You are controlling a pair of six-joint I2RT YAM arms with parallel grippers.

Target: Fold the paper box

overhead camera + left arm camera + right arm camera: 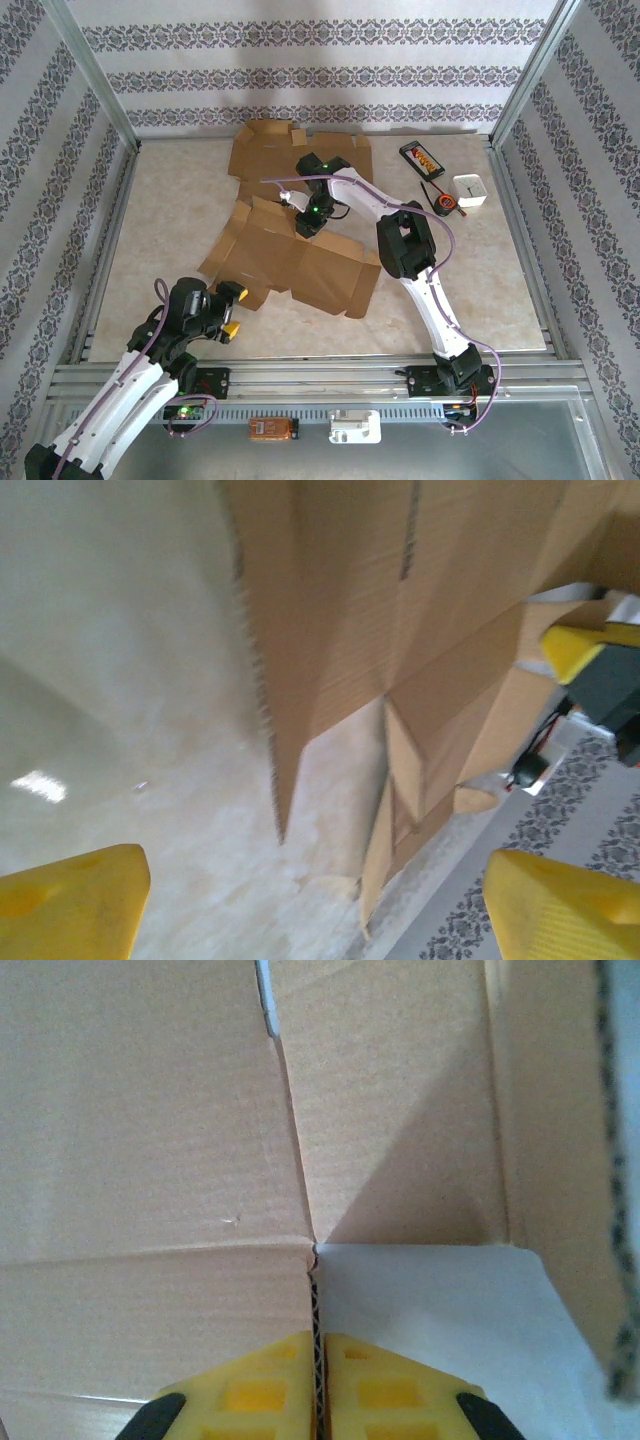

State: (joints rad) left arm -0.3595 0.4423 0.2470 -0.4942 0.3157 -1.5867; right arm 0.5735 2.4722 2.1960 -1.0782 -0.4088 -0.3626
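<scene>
Top view: the paper box (290,255) lies partly unfolded on the table (170,210), with my left gripper (232,310) near its near corner.
Left wrist: jaws spread, empty.
Right wrist: my right gripper (319,1360) pinches a flap's edge. I judge the corrugated board light and stiff, best held at the flaps.

Robot arms: two, the left arm (120,385) and the right arm (425,290). Grippers: two, one per arm, the left gripper (236,311) and the right gripper (306,222), each with two yellow fingers (70,900). Cardboard sheets: two, the near cardboard sheet (300,265) and the far cardboard sheet (262,150). Small loose items at the far right of the table (160,230): three, namely one black pack (422,157), one white block (470,190) and one black-and-orange item (445,206). Items by the near frame (320,375): two, one orange module (272,428) and one white part (355,428). Count of patterned walls (320,60): three.
</scene>
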